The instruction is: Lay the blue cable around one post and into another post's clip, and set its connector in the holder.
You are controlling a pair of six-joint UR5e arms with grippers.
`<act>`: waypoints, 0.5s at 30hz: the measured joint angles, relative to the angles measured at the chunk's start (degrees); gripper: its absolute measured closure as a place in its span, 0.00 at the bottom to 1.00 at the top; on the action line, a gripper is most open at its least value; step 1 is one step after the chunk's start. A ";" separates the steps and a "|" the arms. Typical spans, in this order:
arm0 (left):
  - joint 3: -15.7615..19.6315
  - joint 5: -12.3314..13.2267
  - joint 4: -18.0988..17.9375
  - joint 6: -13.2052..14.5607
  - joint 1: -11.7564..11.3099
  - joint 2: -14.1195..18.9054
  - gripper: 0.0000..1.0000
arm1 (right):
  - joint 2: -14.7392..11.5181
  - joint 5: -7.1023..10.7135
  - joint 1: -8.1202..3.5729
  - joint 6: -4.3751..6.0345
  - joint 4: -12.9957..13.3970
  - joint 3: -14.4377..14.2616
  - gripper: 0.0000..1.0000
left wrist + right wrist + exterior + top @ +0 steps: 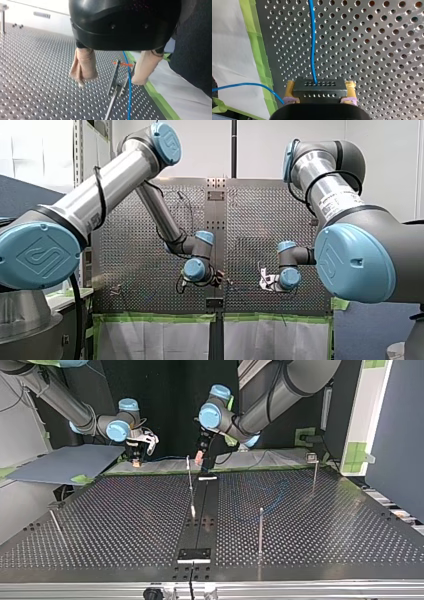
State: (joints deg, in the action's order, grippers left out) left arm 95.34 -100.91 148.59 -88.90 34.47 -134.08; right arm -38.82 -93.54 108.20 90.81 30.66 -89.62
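Note:
In the right wrist view my right gripper [320, 93] is shut on a black connector block [319, 85], its yellow pads [290, 88] on both sides. The blue cable [312, 45] leaves the block and runs ahead over the perforated plate; another stretch curves off over the white cloth. In the left wrist view my left gripper [110, 80] stands open, its beige pads [83, 66] wide apart. The blue cable [129, 87] passes between them beside a thin metal post [113, 83] with orange-tipped clip parts. In the top view both grippers hang at the table's far edge, right gripper [135, 457] and left gripper [202, 457].
Thin upright posts stand on the plate in the top view: one at the centre [190, 485], one nearer the camera [260, 530], one at the far right [314, 472], one at the left [55, 525]. A small black holder plate [194, 554] sits on the centre strip. Green tape [259, 50] edges the plate.

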 joint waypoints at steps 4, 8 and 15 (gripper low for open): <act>0.23 0.55 0.30 0.33 0.35 0.53 0.00 | 0.00 0.04 -0.09 0.00 -0.02 0.00 0.77; 0.25 0.61 0.53 0.63 0.72 0.77 0.00 | 0.02 0.29 -0.18 0.03 0.05 0.00 0.77; 0.27 0.91 0.73 0.70 0.88 0.83 0.00 | 0.02 0.61 -0.22 0.14 0.11 0.01 0.77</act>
State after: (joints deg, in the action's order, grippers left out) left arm 95.61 -100.00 149.32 -88.20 35.35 -133.25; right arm -38.80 -92.93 107.98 90.95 30.77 -89.62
